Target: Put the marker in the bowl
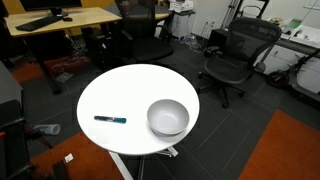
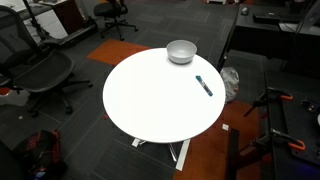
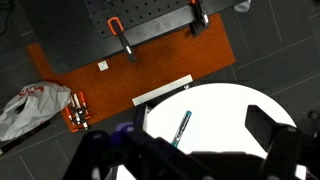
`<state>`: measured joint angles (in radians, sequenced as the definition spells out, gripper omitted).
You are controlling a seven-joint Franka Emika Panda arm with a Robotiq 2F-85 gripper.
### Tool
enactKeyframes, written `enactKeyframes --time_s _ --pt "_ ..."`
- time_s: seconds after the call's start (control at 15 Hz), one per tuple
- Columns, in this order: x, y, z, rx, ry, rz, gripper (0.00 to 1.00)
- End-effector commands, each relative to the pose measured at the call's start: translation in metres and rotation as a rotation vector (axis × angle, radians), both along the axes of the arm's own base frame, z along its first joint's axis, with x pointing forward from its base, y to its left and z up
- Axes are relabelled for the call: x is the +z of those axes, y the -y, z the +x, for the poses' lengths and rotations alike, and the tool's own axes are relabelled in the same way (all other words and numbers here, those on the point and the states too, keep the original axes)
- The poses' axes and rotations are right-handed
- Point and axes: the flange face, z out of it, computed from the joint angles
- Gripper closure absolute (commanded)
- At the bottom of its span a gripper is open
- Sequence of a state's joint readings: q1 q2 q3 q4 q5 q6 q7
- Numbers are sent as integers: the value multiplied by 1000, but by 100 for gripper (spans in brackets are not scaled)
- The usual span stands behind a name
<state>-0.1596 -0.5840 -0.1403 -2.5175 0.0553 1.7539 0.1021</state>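
Note:
The marker [image 1: 110, 119], a short dark stick with a teal end, lies flat on the round white table [image 1: 130, 85]. The light-grey bowl [image 1: 168, 117] stands upright on the same table, a short way from the marker's teal end. Both also show in an exterior view, the marker [image 2: 204, 85] near the table's edge and the bowl [image 2: 181, 50] at the far edge. The arm is not in the first exterior view, but its fingers show at the top right edge of the second. In the wrist view my gripper [image 3: 200, 128] is open and empty, high above the table [image 3: 225, 105], with the marker [image 3: 182, 127] between its fingers in the picture. The bowl is out of the wrist view.
Black office chairs [image 1: 232, 55] [image 2: 35, 72] and a wooden desk [image 1: 60, 20] stand around the table. An orange floor mat [image 3: 150, 65] with orange clamps [image 3: 76, 108] and a crumpled white bag [image 3: 30, 105] lie below the table's edge.

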Motion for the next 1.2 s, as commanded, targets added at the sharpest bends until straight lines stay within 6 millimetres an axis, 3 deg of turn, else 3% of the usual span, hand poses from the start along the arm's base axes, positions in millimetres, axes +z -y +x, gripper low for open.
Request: enactKeyframes --time_s 0.0,0.67,1.13 --pt "-24 -15 12 -83 29 -10 0" --pt "-96 -48 42 -227 72 -127 0" --pt "-150 -46 50 -243 113 -103 0"
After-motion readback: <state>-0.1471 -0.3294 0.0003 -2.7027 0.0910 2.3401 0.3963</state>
